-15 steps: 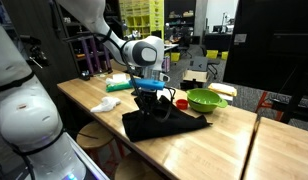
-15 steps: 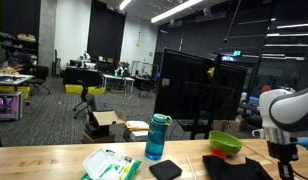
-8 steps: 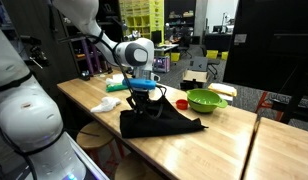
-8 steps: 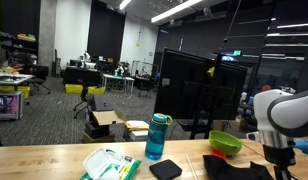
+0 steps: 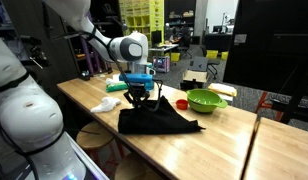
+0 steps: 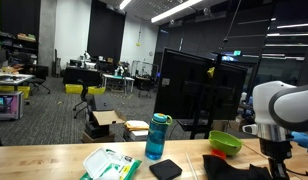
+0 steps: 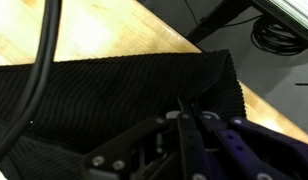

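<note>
A black ribbed cloth [image 5: 160, 121] lies spread on the wooden table [image 5: 219, 148], bunched up where it rises under my gripper [image 5: 141, 101]. The gripper is shut, its fingers pinching a fold of the black cloth [image 7: 104, 95] near one edge; in the wrist view the closed fingertips [image 7: 184, 110] meet on the fabric. In an exterior view the arm [image 6: 279, 108] stands at the right edge over the cloth [image 6: 239, 170], and the fingertips are hidden there.
A green bowl [image 5: 205, 100] and a red object [image 5: 181, 103] sit just beyond the cloth. A white crumpled item [image 5: 106, 104] and a green-white packet [image 5: 119, 86] lie near the table end. A blue bottle [image 6: 156, 137] and flat black item [image 6: 165, 169] stand nearby.
The gripper has moved toward the table's end, away from the green bowl, dragging the black cloth with it; the cloth has shifted slightly the same way.
</note>
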### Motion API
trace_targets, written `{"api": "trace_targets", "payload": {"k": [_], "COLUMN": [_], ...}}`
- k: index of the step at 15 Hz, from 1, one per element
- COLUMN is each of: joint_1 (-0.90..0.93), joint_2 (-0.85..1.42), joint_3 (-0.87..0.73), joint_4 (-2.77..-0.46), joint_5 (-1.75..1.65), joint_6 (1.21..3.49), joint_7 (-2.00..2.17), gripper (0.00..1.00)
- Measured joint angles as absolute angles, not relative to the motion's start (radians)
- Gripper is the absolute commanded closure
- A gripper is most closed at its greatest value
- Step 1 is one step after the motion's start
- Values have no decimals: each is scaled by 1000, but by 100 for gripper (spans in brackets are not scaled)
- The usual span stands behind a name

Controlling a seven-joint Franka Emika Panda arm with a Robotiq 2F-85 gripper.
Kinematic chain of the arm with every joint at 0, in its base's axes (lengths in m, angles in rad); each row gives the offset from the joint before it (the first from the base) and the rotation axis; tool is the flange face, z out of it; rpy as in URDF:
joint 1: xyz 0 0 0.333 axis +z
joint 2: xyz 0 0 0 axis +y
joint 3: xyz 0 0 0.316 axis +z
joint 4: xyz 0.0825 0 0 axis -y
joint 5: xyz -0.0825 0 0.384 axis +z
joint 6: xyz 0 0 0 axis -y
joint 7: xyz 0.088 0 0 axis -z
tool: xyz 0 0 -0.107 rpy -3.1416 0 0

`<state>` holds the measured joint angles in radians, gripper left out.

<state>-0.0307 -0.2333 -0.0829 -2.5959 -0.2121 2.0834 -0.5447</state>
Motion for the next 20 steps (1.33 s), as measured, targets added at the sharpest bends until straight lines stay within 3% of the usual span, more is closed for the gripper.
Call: {"api": "trace_targets", "payload": {"k": [9, 20], "joint_1": [47, 104], "joint_2": [-260, -291], "joint_3": [-49, 8], "joint_4": [-2598, -2662], "joint_5": [-203, -207], "joint_6": [2097, 2307], "joint_7": [-545, -544], "gripper": [99, 99]}}
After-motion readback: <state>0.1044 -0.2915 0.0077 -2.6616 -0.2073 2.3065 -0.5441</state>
